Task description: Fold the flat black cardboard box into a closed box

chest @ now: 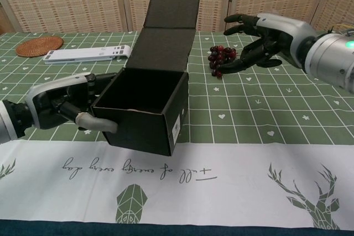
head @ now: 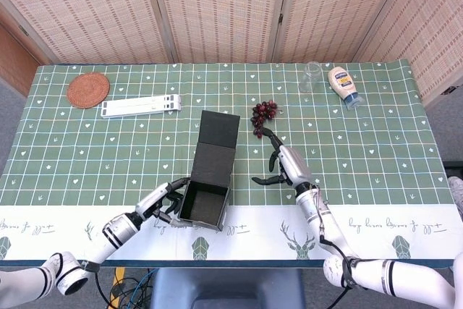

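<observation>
I've got my left hand (chest: pixel 58 106) clamped on the open black box (chest: pixel 145 110), right hand (chest: pixel 260 34) fingers spread, holding nothing

black box (chest: pixel 145 115), green heart-patterned tablecloth (head: pixel 376 135), dark red grapes (head: pixel 263 114)

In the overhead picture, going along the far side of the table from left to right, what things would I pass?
Round woven coaster → white folded stand → bunch of dark grapes → clear glass → squeeze bottle of mayonnaise.
</observation>
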`<state>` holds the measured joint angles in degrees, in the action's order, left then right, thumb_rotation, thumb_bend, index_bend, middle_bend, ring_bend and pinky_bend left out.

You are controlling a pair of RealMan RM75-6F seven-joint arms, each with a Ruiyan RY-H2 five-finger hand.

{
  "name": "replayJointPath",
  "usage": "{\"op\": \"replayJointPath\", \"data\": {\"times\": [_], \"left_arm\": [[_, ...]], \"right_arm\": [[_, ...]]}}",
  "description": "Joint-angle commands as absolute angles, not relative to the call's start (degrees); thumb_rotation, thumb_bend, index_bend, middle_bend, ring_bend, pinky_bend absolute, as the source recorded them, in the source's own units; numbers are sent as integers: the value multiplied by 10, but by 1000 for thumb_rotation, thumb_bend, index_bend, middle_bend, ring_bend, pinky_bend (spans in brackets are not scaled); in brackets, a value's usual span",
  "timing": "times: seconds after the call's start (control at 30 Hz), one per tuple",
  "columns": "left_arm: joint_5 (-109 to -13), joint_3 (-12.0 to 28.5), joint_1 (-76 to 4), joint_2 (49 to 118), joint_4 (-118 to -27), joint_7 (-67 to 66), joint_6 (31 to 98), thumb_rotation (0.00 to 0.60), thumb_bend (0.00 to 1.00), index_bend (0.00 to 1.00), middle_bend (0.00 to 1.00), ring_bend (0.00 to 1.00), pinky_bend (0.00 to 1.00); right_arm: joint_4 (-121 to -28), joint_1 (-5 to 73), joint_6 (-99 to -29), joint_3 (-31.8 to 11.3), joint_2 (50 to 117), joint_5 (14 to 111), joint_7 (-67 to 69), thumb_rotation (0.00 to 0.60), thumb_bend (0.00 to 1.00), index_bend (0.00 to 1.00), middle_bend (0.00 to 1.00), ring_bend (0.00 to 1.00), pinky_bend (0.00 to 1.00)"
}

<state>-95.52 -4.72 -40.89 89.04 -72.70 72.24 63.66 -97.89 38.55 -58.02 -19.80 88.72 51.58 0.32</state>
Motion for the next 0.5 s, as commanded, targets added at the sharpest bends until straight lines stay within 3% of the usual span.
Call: {"op": "replayJointPath", "data": {"times": [0.03, 0.5], "left_arm": [[-963, -49, -416, 878, -751, 707, 636, 600, 73, 347, 377, 718, 854], [-950, -45, -440, 882, -757, 676, 593, 600, 73, 335, 377, 718, 854]], "right_arm": [[-959, 403, -582, -213, 914, 504, 1, 600, 0, 0, 87, 648, 1000], [-932, 435, -603, -248, 999, 556, 58, 600, 0, 0, 137, 654, 1000]]}}
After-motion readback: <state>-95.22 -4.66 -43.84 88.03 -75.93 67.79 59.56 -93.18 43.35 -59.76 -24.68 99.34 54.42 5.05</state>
